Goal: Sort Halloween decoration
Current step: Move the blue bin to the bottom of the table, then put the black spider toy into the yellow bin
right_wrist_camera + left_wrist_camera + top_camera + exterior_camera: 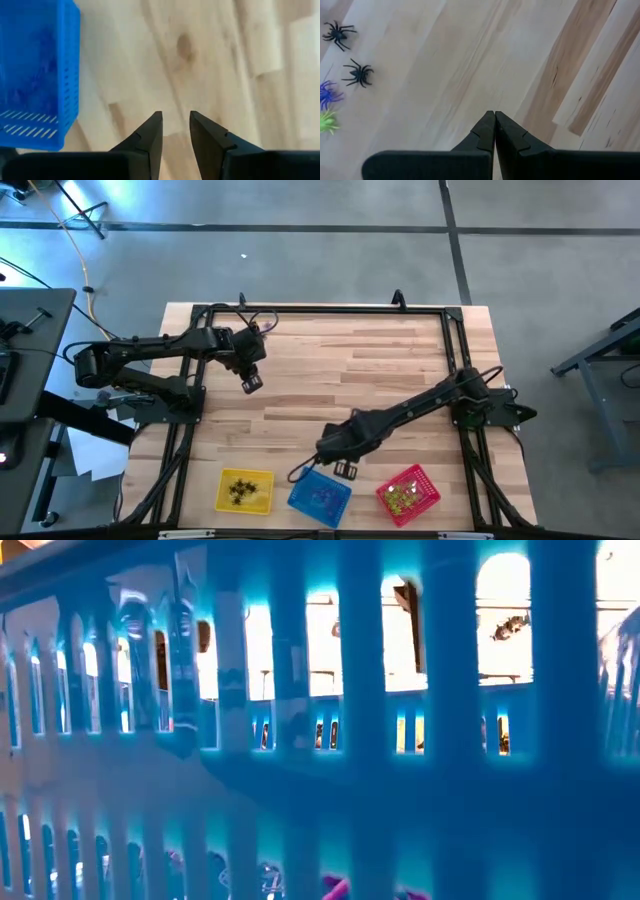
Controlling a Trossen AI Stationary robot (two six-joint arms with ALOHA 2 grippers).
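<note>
Pale butcher-block wood: table (330, 370), framed by a black rail.

Left arm: reaches in over the table's left rear part; left gripper (251, 383) hangs above bare boards, fingers pressed together tip to tip, nothing between them. Its wrist view shows four loose spider trinkets (357, 74) on the wood off to one side: two black, one purple, one yellow-green, lying apart from each other and well clear of the fingertips.

Yellow basket (245, 491): near edge, leftmost of three; dark trinkets inside.

Blue basket (320, 497): near edge, middle of the row; contents hard to make out from above. The low view looks straight through its mesh wall; a purple scrap shows at the bottom.

Right arm: stretches from the right side toward the near edge; right gripper (346, 470) sits just behind the blue basket's far right corner. Fingers narrowly parted, empty, over bare wood.

Red basket (408, 493): near edge, rightmost; yellow-green trinkets inside.
</note>
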